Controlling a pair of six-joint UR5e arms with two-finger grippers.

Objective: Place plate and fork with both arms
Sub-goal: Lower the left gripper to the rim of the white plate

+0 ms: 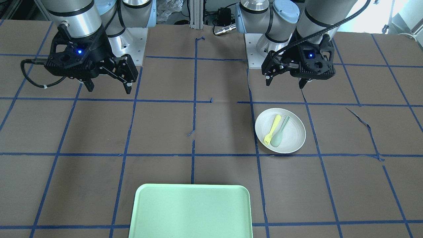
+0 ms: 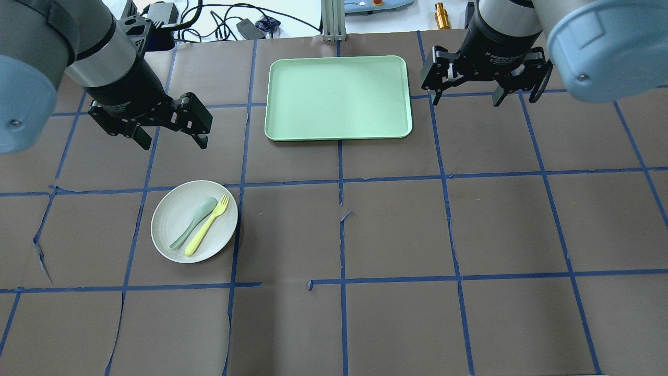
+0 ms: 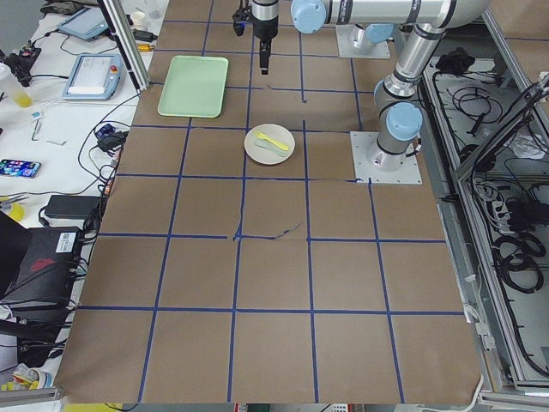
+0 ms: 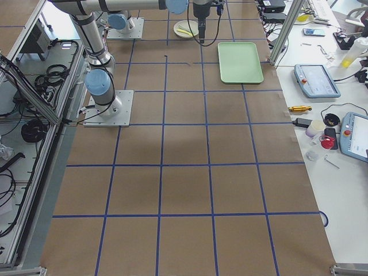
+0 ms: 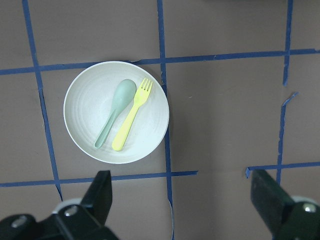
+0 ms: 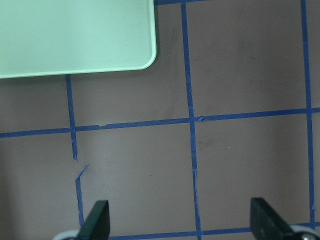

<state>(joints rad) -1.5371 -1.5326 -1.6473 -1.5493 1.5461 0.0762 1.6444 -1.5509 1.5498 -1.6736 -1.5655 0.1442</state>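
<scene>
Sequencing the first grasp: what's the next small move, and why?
Probably lower the open left tool toward the fork: it lies beside the spoon on the plate, on that arm's side, and that tool holds nothing.

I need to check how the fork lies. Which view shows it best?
The left wrist view: the fork is largest, tines clear, lying on the plate beside the spoon. Overhead and front views show it smaller; the side views only as a yellow sliver; the right wrist view not at all.

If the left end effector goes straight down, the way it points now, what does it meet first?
Probably the bare table cover beside the plate, not the plate itself; depth is unclear.
</scene>
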